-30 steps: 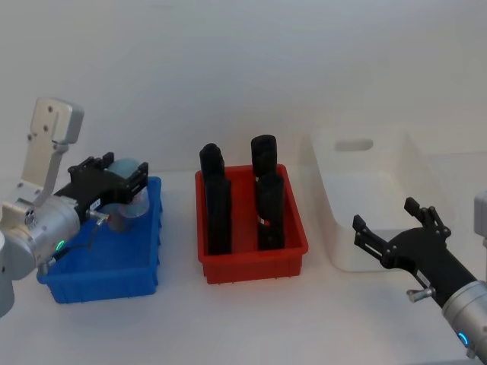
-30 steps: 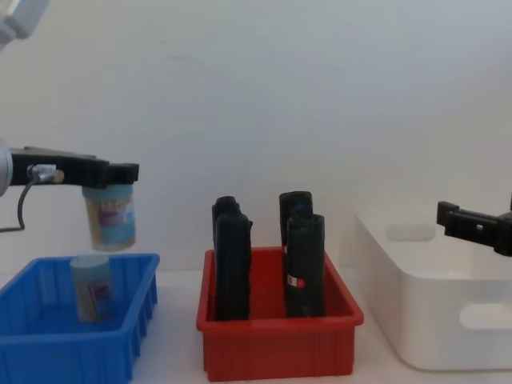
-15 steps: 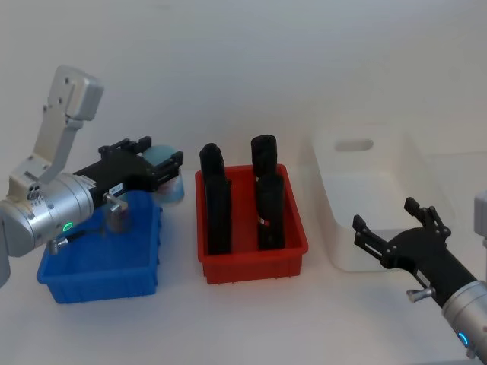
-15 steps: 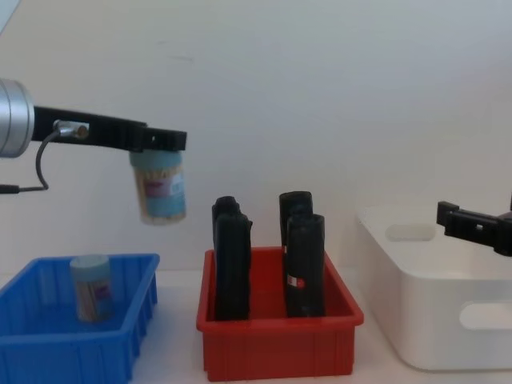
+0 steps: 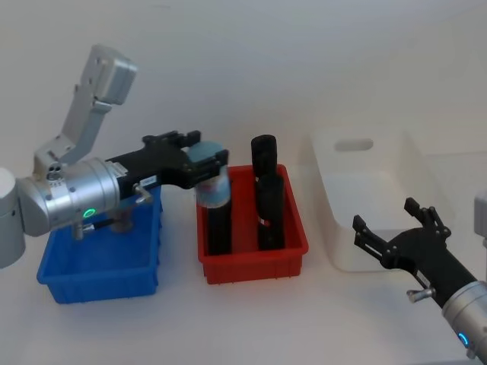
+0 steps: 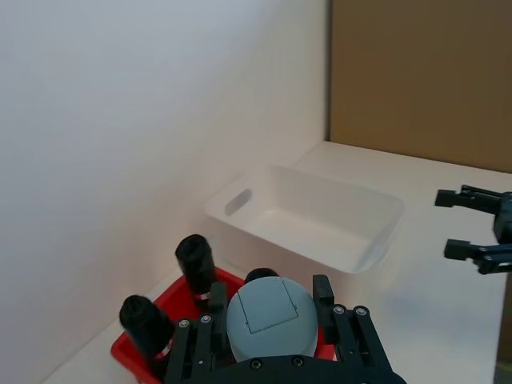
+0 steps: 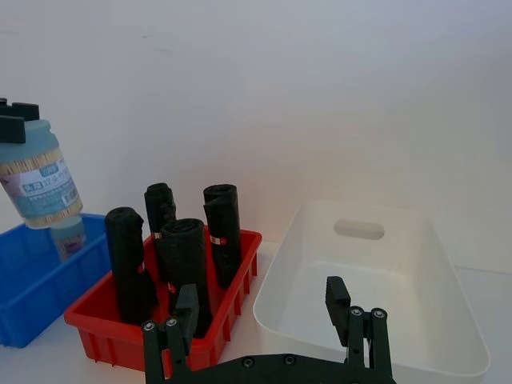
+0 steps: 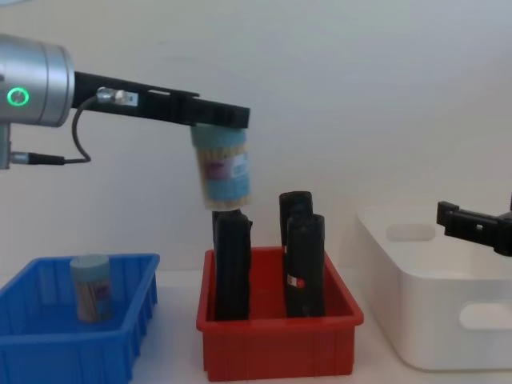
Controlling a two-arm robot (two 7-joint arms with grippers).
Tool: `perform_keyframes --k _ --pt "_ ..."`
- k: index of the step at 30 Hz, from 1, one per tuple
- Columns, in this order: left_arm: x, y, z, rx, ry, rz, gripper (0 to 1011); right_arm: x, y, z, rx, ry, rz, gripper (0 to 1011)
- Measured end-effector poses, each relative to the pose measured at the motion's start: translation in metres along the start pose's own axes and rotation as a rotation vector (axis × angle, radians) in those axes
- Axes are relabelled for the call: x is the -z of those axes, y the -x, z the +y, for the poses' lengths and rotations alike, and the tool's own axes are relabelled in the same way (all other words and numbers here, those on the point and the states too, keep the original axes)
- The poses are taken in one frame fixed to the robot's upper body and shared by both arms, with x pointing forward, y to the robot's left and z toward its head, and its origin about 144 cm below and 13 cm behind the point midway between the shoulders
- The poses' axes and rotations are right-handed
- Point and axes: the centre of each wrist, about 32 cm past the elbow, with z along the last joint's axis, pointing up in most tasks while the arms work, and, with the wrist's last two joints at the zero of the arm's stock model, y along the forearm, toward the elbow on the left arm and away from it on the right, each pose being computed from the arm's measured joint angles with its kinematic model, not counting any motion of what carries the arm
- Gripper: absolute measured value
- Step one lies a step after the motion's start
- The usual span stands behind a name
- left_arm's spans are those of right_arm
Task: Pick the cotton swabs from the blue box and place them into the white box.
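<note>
Aloft, left gripper [image 5: 205,153] jaws clamp the cotton swabs [image 8: 222,172] above the red tray [image 5: 255,264]; right gripper [image 5: 384,215] jaws apart.

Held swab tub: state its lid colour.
Pale blue-grey lid on the cotton swab tub, clearest in the left wrist view.

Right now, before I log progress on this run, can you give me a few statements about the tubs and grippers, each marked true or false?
1. The left gripper holds a cotton swab tub in the air above the red tray. True.
2. The blue box holds no tub. False: a second tub stands in it.
3. The right gripper is shut on a tub. False: it is open, holds nothing and hovers by the white box.
4. Black blocks stand upright in the red tray. True.
</note>
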Motion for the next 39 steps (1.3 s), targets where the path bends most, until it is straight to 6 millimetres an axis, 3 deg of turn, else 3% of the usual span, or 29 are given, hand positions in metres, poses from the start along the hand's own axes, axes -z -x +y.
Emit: perform_keyframes --k 22,39 --pt "-0.020 0.004 -0.024 0.199 0.005 -0.019 653 -0.001 0.000 0.001 -0.024 -0.002 -0.003 1002" --pt "-0.024 0.005 -0.028 0.229 0.006 -0.022 653 -0.017 0.005 0.018 -0.225 -0.010 -0.042 1002"
